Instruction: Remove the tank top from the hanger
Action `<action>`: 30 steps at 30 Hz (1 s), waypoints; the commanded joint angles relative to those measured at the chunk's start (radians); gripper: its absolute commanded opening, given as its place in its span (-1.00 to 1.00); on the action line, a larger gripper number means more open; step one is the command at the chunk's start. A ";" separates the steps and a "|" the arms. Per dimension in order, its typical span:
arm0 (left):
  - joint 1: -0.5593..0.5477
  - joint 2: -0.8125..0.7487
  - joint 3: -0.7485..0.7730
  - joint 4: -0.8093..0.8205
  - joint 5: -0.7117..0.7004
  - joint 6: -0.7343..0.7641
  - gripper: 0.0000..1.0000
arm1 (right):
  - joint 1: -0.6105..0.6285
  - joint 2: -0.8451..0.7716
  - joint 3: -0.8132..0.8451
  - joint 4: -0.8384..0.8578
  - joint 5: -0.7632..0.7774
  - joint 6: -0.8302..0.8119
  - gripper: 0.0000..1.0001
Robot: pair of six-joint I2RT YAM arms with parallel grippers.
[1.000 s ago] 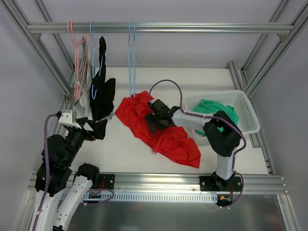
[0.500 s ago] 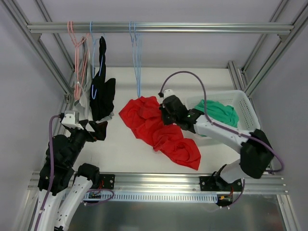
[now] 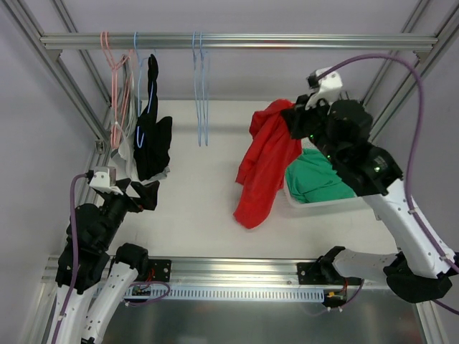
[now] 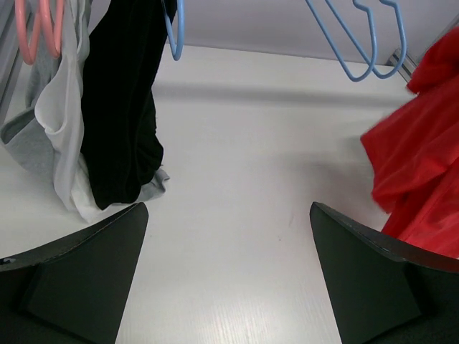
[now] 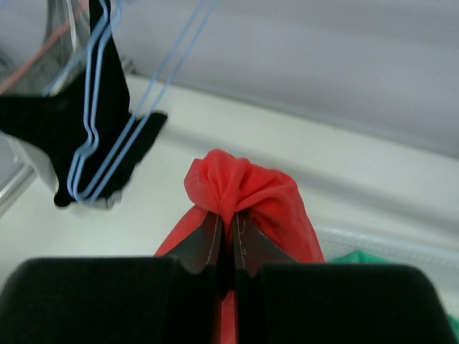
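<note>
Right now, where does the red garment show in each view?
Top external: red garment right of centre, hanging from the right end effector.
Left wrist: red garment at the right edge.
Right wrist: red garment at centre, clamped in the right end effector.
Shared landmark: black garment, left in all views.

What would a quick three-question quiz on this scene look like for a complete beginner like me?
1. True or false: the right gripper is shut on the red garment.
2. Pick one: what colour is the cloth lying in the white basket? A green, B black, C red.
3. Fill in: the black garment hangs from the rail on a ____ hanger.

Key: 1 true; 2 A; 3 blue.
</note>
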 commanded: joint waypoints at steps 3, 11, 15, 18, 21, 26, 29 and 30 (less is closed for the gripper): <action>0.006 -0.022 -0.013 0.035 -0.014 0.008 0.97 | -0.107 0.056 0.357 -0.150 -0.004 -0.124 -0.99; 0.007 -0.016 -0.013 0.037 -0.001 0.005 0.97 | -0.369 0.083 0.557 -0.236 0.038 -0.160 -0.99; 0.007 -0.017 -0.013 0.035 0.000 0.002 0.97 | -0.514 0.068 0.471 -0.234 0.031 -0.139 -1.00; 0.007 -0.010 -0.013 0.035 0.008 0.001 0.97 | -0.626 0.065 0.378 -0.192 -0.011 -0.091 -0.99; 0.006 -0.005 -0.013 0.035 0.013 0.001 0.97 | -0.680 0.048 0.243 -0.135 -0.009 -0.053 -0.99; 0.006 -0.010 -0.013 0.037 0.009 0.001 0.97 | -0.700 -0.050 -0.055 -0.002 -0.136 0.089 -0.99; 0.006 -0.008 -0.013 0.037 0.009 0.001 0.97 | -0.700 -0.163 -0.358 0.171 -0.192 0.197 -0.99; 0.007 -0.011 -0.013 0.037 0.009 -0.001 0.97 | -0.700 -0.180 -0.425 0.208 -0.192 0.256 -0.99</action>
